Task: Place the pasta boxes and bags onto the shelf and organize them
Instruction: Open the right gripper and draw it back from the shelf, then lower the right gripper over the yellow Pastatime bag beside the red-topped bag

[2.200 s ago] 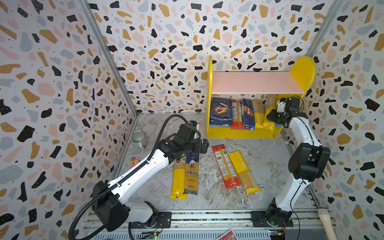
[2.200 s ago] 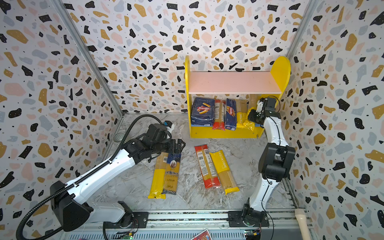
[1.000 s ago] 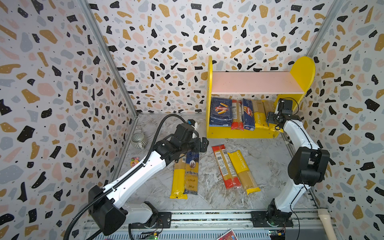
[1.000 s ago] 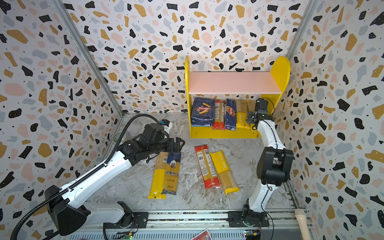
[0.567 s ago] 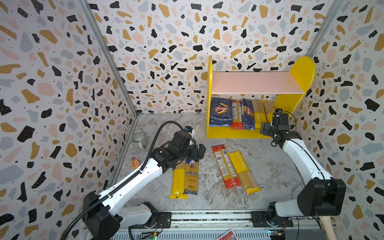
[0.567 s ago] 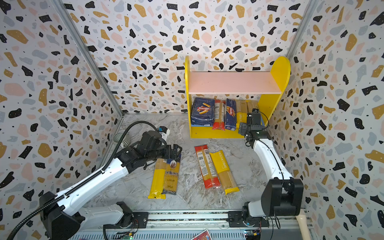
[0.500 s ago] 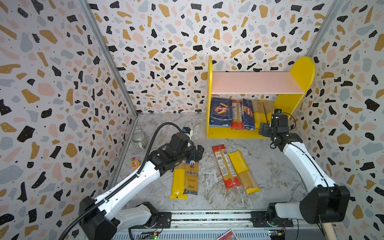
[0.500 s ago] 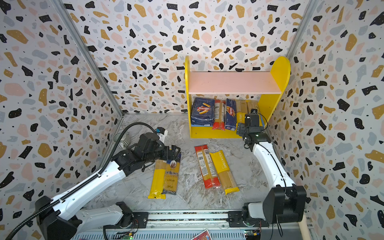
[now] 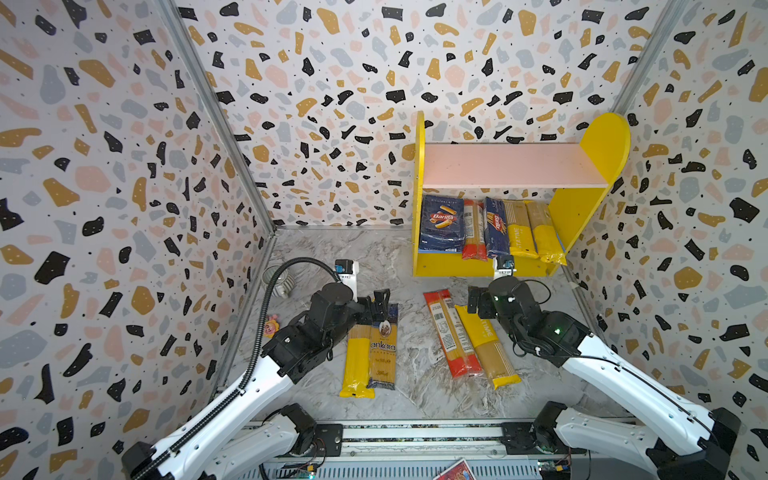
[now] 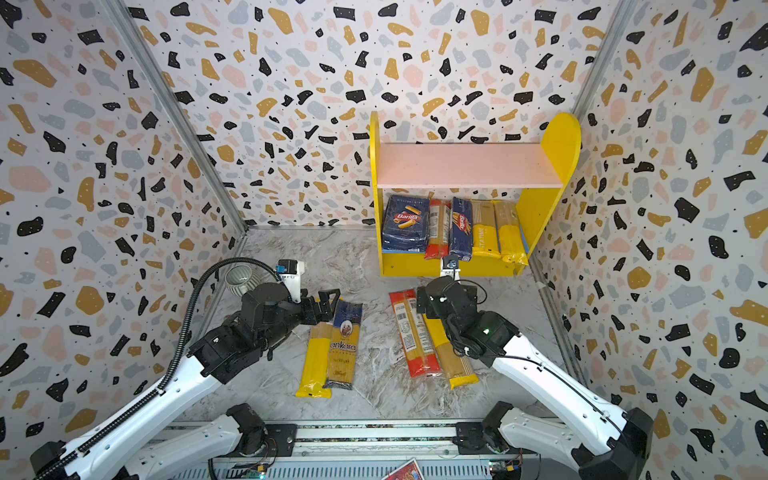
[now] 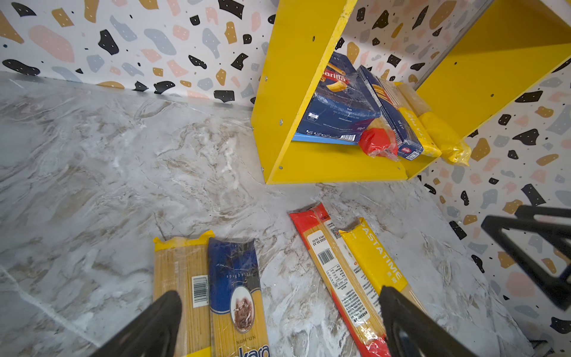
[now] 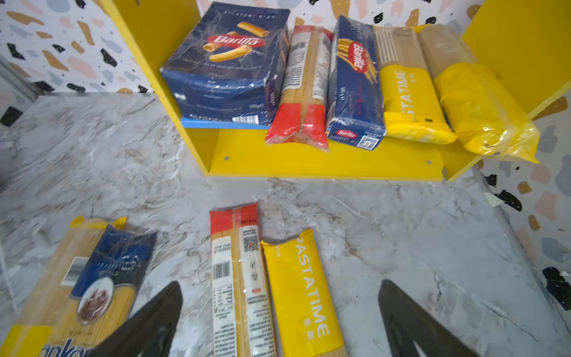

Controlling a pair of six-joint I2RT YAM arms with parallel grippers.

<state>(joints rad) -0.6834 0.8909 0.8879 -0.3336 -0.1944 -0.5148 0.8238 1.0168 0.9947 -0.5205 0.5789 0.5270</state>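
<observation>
ankara bag [image 11: 238, 278]: lower end in view

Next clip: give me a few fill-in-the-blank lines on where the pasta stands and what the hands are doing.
The lower board of the shelf holds ___ pasta items.
On the table lie ___ spaghetti bags.
Right against the ankara bag lies a bag with ___ ends.
The left hand and the right hand are both ___.
Missing words: five; four; yellow; open.
</observation>
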